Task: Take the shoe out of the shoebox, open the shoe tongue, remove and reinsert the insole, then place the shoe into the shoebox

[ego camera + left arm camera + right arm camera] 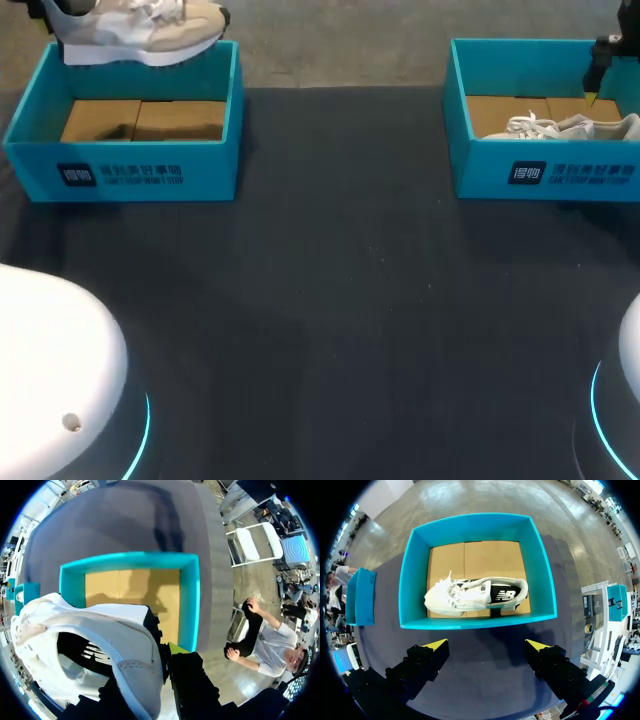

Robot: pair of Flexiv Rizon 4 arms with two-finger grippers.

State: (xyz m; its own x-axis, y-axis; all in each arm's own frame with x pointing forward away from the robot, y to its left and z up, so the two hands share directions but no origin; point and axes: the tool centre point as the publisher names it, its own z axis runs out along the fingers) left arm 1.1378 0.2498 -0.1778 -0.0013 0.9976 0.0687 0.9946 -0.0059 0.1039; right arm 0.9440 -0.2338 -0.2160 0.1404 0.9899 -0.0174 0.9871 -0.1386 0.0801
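Gripping shoe point(140, 30) in clamped left tool point(162, 657) above shoebox point(130, 165), right tool point(487, 645) spread wide

Soft, even light from overhead falls on the dark counter point(330, 300), with no glare. Ahead of the left gripper point(165, 656), the lifted shoe point(115, 630) throws a diffuse shadow onto the cardboard floor of the shoebox point(190, 600). A long arm shadow crosses the counter beyond.
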